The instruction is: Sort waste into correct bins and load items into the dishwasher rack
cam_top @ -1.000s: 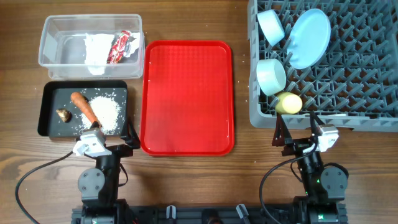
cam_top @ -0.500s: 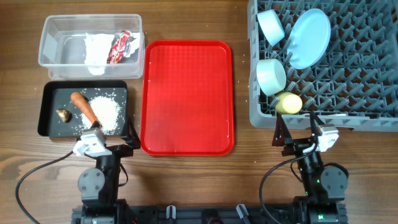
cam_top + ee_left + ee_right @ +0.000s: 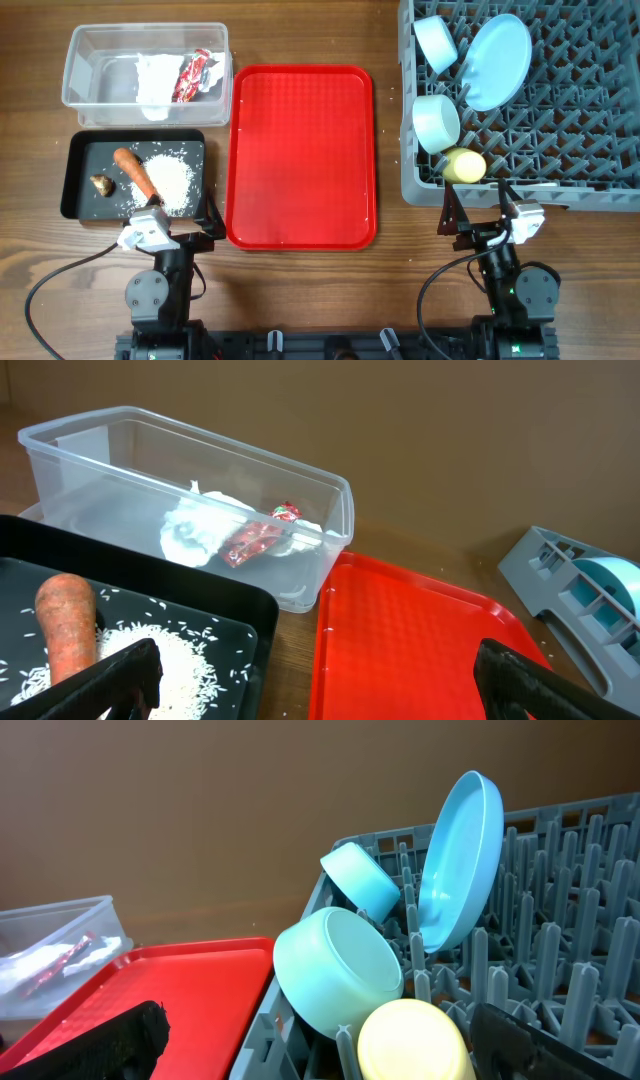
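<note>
The grey dishwasher rack [image 3: 560, 120] holds the light-blue plate [image 3: 497, 60], two pale bowls [image 3: 436, 42] [image 3: 436, 122] and the yellow cup [image 3: 463, 165]; they also show in the right wrist view, plate [image 3: 462, 860], bowls [image 3: 338, 968] [image 3: 362, 880], cup [image 3: 415, 1040]. The clear tub [image 3: 145, 65] holds the tissue [image 3: 153, 80] and wrapper [image 3: 193, 75]. The black tray [image 3: 135, 176] holds rice [image 3: 170, 182], carrot [image 3: 133, 170] and brown lump [image 3: 100, 183]. My left gripper [image 3: 180, 225] and right gripper [image 3: 478, 218] are open and empty at the front edge.
A large flat red tray [image 3: 301, 155] lies in the middle between the bins and the rack, with a few stray rice grains near its edge. Cables run along the front of the wooden table.
</note>
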Tool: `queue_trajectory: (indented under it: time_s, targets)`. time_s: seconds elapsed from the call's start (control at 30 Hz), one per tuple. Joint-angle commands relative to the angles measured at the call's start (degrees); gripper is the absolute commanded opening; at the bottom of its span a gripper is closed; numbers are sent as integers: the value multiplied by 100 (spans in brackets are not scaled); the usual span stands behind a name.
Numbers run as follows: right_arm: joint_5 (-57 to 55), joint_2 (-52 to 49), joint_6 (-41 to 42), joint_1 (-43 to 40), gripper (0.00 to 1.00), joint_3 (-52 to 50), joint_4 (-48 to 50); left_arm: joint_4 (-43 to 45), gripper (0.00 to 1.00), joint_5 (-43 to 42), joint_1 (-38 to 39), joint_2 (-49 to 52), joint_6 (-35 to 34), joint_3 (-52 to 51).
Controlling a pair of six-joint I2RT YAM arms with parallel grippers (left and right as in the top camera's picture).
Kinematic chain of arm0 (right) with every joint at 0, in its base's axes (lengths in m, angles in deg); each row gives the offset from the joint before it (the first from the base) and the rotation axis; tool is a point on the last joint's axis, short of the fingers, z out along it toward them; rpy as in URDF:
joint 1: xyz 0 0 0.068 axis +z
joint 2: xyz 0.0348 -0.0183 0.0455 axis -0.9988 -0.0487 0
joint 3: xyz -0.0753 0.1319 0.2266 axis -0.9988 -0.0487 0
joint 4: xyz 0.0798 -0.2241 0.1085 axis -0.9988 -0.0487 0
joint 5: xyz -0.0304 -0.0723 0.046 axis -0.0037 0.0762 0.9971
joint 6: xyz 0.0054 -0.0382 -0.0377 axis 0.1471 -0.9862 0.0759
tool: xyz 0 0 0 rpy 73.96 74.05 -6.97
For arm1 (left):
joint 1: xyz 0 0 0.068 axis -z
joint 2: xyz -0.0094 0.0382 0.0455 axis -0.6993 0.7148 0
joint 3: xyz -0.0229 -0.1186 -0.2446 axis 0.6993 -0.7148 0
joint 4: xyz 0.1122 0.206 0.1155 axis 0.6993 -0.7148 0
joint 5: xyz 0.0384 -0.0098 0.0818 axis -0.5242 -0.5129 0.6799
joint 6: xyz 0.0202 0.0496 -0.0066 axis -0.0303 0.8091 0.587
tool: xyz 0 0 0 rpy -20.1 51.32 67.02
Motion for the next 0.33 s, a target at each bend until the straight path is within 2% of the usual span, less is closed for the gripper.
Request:
queue_trajectory:
  time_s: [0.0, 0.3]
  targets:
    - [-61, 46, 44, 33, 100, -7, 17, 7, 100, -66, -46, -66, -7, -59]
    - [-61, 46, 44, 33, 100, -7, 15, 7, 100, -66, -46, -66, -7, -59]
